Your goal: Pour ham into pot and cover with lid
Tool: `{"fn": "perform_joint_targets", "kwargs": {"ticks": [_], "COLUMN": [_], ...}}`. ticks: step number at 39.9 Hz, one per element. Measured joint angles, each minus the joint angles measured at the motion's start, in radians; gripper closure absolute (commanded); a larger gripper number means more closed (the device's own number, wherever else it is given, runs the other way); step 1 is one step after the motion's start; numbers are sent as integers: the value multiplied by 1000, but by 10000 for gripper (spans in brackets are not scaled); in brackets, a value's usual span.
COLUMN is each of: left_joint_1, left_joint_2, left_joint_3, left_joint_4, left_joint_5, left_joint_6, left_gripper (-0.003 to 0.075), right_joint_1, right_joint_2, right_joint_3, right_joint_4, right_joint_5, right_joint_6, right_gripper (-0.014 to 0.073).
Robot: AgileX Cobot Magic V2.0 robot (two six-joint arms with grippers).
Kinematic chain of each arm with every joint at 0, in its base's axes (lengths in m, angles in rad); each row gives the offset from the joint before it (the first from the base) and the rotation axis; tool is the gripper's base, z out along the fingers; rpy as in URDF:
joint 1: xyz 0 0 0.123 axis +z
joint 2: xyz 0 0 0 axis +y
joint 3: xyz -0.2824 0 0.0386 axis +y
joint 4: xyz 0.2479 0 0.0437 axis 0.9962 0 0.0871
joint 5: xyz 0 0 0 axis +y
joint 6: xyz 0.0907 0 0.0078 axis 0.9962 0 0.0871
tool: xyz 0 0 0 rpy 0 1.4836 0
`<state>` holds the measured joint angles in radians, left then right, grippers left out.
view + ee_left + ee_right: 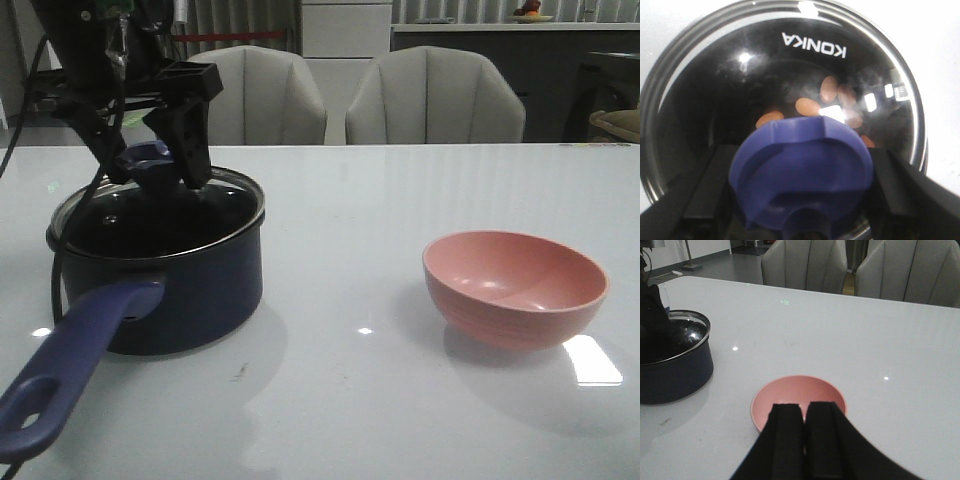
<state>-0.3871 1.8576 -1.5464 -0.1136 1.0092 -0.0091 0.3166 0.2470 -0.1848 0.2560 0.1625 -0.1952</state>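
Your left claw [158,172] straddles the knob [802,175] of the lid [160,215], fingers spread either side, lid seated on the pot [170,290]. Ham [810,106] lies inside. Your right claw [802,440], pinched closed, hangs above the bowl [515,288].

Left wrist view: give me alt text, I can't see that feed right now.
The left pincer straddles the blue knob of a glass lid sitting on the pot. Orange ham pieces show through the glass, which reads KONKA.
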Motion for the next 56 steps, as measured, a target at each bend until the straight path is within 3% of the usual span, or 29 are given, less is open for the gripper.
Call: {"fn": "perform_joint_targets", "kwargs": {"ticks": [5, 16, 36, 46, 56], "left_joint_1": [0, 0, 0, 0, 0], "left_joint_2": [4, 9, -23, -253, -633], "left_joint_3": [0, -81, -137, -37, 266], "left_joint_4": [-2, 17, 35, 39, 38], "left_joint_5": [30, 201, 226, 203, -9], "left_joint_6": [0, 0, 0, 0, 0], "left_gripper": [116, 116, 117, 117, 117], "right_joint_1": [0, 0, 0, 0, 0], "right_joint_2": [0, 0, 0, 0, 0], "right_joint_3": [0, 0, 0, 0, 0], "right_joint_4": [0, 0, 0, 0, 0], "right_joint_5": [0, 0, 0, 0, 0], "right_joint_6": [0, 0, 0, 0, 0], "right_gripper": [446, 446, 446, 446, 446]}}
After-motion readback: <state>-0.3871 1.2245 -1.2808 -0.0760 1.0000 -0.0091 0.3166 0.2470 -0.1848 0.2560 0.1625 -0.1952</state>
